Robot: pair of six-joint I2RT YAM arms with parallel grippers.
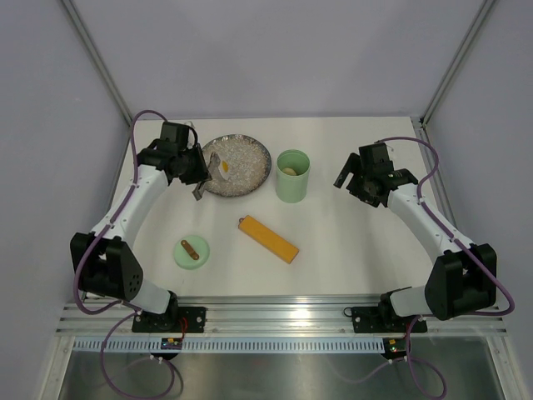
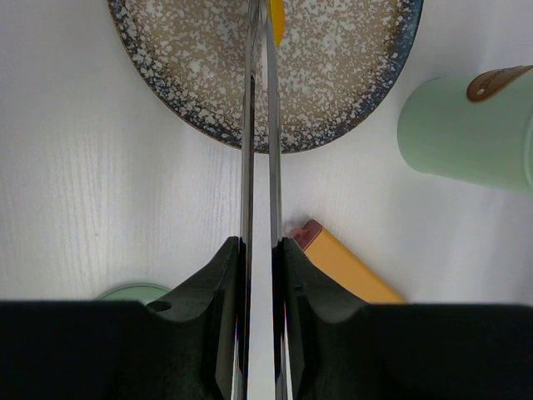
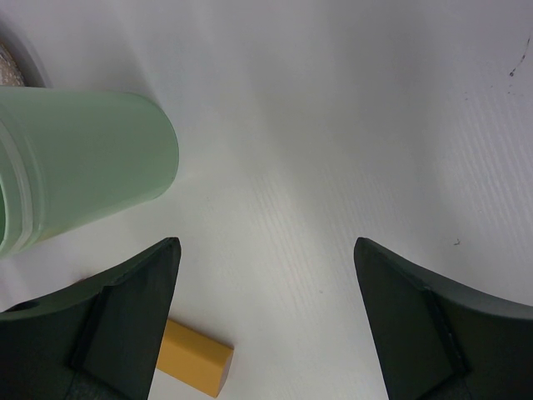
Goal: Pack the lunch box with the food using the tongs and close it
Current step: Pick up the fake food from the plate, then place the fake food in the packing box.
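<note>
The left gripper (image 2: 260, 250) is clamping the tongs (image 2: 259, 125) in its jaws, squeezing the two thin arms nearly together so their tips, reaching over the plate (image 2: 350, 83), are closing on a fried egg (whether it is truly caught is hard to tell, as the tips run out of view). The lunch box (image 1: 292, 175) is standing open just right of the plate, a cream piece (image 1: 288, 171) inside. Its lid (image 1: 192, 251) is lying on the counter, nearer the arms than the plate. The right gripper (image 3: 266, 250), jaws spread wide and empty, is hovering well right of the plate, probably waiting to handle the lid.
</note>
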